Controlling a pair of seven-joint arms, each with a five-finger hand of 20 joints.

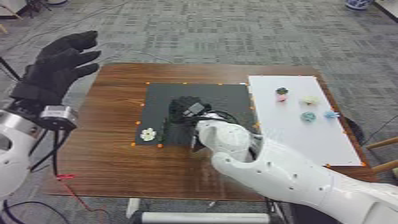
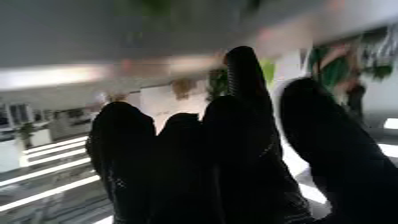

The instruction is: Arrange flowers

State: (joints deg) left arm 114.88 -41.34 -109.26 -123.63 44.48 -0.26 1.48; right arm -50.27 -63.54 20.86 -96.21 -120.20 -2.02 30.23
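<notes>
White flower [image 1: 147,134], one: lies on the dark mat [image 1: 206,90], leftward and nearward of the right hand [image 1: 186,106], the closer hand, whose fingers extend, apparently empty. Left hand [image 1: 60,70]: relaxed, empty. Small blooms [image 1: 308,116], five: dark, pink, cream, teal, blue; these occupy the white board [image 1: 306,145].

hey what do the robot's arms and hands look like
Smooth, rounded white casings cover the left arm and the right arm. The left hand and right hand both wear black fabric gloves. At the left wrist sits a boxy, silvery-grey fitting, with thin black cables below it.
</notes>
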